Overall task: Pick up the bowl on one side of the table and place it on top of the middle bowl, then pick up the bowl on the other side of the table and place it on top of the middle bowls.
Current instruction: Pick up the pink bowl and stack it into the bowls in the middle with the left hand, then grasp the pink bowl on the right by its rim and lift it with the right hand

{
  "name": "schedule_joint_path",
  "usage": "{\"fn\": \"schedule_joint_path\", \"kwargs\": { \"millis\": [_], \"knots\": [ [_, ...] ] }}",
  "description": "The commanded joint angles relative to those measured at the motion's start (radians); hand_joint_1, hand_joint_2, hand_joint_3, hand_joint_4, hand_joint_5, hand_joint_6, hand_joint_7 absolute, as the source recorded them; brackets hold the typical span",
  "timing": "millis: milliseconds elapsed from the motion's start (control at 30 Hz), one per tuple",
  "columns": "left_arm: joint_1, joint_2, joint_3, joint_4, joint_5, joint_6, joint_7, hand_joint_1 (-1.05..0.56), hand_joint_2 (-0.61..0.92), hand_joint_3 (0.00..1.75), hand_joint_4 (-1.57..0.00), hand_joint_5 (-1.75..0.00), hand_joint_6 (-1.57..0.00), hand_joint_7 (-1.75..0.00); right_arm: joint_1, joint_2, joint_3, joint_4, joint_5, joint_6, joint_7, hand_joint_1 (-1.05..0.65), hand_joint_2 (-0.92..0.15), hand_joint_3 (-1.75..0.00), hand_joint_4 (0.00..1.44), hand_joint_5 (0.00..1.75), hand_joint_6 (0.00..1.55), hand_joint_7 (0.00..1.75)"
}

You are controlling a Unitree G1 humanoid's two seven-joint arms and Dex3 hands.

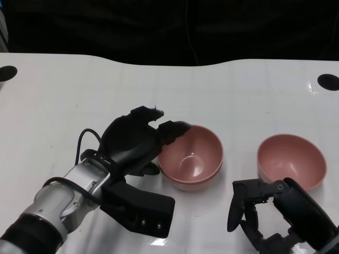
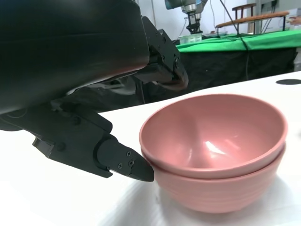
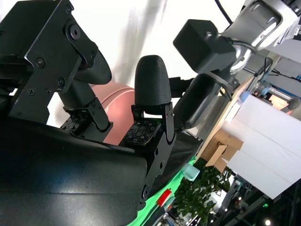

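Two pink bowls sit nested as one stack [image 1: 190, 153] in the middle of the white table; the left wrist view shows the upper bowl [image 2: 211, 136] seated in the lower one [image 2: 211, 193]. My left hand [image 1: 135, 143] is at the stack's left rim, fingers spread. Its thumb tip [image 2: 141, 170] is at the seam, while the upper fingers [image 2: 164, 70] hover above the rim without touching. A third pink bowl [image 1: 291, 159] stands alone on the right. My right hand [image 1: 259, 211] is in front of and left of that bowl, fingers closed, holding nothing.
Round black holes mark the table's far left [image 1: 7, 72] and far right [image 1: 328, 81] corners. The table's far edge [image 1: 169, 61] curves against a dark background. A green-covered table [image 2: 235, 42] stands in the room behind.
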Motion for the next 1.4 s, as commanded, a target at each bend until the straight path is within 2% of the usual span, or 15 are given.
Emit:
{"fn": "schedule_joint_path", "kwargs": {
  "millis": [33,233,333,433,500,567,667,767,867,933,1033,1100,1300,1333,1400],
  "knots": [
    [0.042,0.047,0.041,-0.098,-0.037,0.007,-0.050,-0.45,0.89,0.00,-0.10,-0.15,-0.25,-0.01,0.004,-0.014,-0.005,-0.011,0.019,0.001,0.002,0.16,-0.12,-1.62,0.94,1.74,0.90,1.30],
    [0.132,0.088,0.128,-0.256,-0.143,-0.011,-0.108,-0.49,0.89,0.00,-0.08,-0.21,-0.26,-0.01,0.002,-0.011,-0.009,-0.018,0.010,0.007,-0.008,0.18,-0.12,-1.62,0.93,1.72,0.90,1.29],
    [0.225,0.113,0.211,-0.366,-0.270,-0.046,-0.151,-0.49,0.92,0.03,-0.01,-0.55,-0.31,-0.03,0.000,-0.012,-0.013,-0.027,0.003,0.020,-0.011,0.18,-0.13,-1.61,0.93,1.71,0.89,1.29],
    [0.288,0.121,0.257,-0.416,-0.315,-0.092,-0.137,-0.47,0.92,0.08,-0.09,-0.79,-0.41,-0.08,-0.001,-0.015,-0.015,-0.033,-0.001,0.026,-0.014,0.18,-0.15,-1.60,0.92,1.73,0.88,1.29],
    [0.333,0.113,0.286,-0.441,-0.349,-0.118,-0.130,-0.46,0.92,0.09,-0.10,-0.82,-0.43,-0.08,-0.001,-0.016,-0.016,-0.039,-0.005,0.031,-0.015,0.18,-0.15,-1.60,0.91,1.74,0.88,1.29],
    [0.402,0.099,0.323,-0.486,-0.409,-0.137,-0.130,-0.45,0.92,0.15,-0.23,-0.91,-0.55,-0.15,0.000,-0.018,-0.017,-0.047,-0.010,0.037,-0.016,0.18,-0.18,-1.56,0.89,1.74,0.87,1.28],
    [0.478,0.088,0.360,-0.546,-0.468,-0.144,-0.151,-0.44,0.92,0.17,-0.28,-0.96,-0.60,-0.19,0.001,-0.017,-0.018,-0.054,-0.016,0.041,-0.020,0.17,-0.20,-1.54,0.88,1.73,0.86,1.28],
    [0.559,0.082,0.393,-0.605,-0.522,-0.179,-0.156,-0.38,0.92,0.20,-0.36,-1.18,-0.48,-0.67,0.002,-0.015,-0.020,-0.057,-0.020,0.039,-0.026,0.17,-0.19,-1.54,0.89,1.74,0.86,1.28],
    [0.643,0.050,0.423,-0.661,-0.607,-0.204,-0.160,-0.26,0.90,0.23,-0.54,-1.24,-0.47,-0.91,0.004,-0.015,-0.021,-0.062,-0.019,0.041,-0.027,0.17,-0.19,-1.53,0.89,1.74,0.86,1.27],
    [0.692,0.022,0.434,-0.693,-0.681,-0.215,-0.175,-0.10,0.63,0.76,-0.65,-1.31,-0.55,-1.06,0.004,-0.016,-0.021,-0.063,-0.018,0.039,-0.029,0.15,-0.20,-1.51,0.89,1.75,0.87,1.27],
    [0.774,0.017,0.450,-0.778,-0.747,-0.166,-0.228,0.07,0.44,1.25,-0.76,-1.44,-0.71,-1.13,0.003,-0.014,-0.026,-0.064,-0.033,0.032,-0.045,0.15,-0.20,-1.50,0.89,1.75,0.87,1.27],
    [0.809,0.016,0.461,-0.821,-0.761,-0.133,-0.257,0.12,0.40,1.37,-0.82,-1.49,-0.79,-1.15,0.003,-0.012,-0.028,-0.064,-0.040,0.030,-0.055,0.15,-0.19,-1.50,0.89,1.74,0.88,1.26],
    [0.854,-0.001,0.480,-0.865,-0.774,-0.090,-0.305,0.13,0.39,1.41,-0.84,-1.50,-0.82,-1.15,-0.008,-0.013,-0.036,-0.046,-0.043,0.016,-0.077,0.15,-0.19,-1.49,0.90,1.73,0.89,1.24],
    [0.880,0.000,0.482,-0.880,-0.784,-0.074,-0.317,0.06,0.30,1.56,-0.91,-1.63,-0.85,-1.37,-0.016,-0.011,-0.043,-0.031,-0.044,0.005,-0.088,0.11,-0.29,-1.31,0.80,1.53,0.77,1.13],
    [0.899,0.000,0.481,-0.885,-0.792,-0.050,-0.340,0.06,0.22,1.66,-0.94,-1.71,-0.84,-1.52,-0.009,0.003,-0.063,-0.052,-0.096,0.051,-0.140,0.03,-0.36,-1.11,0.66,1.29,0.62,0.99]
  ]
}}
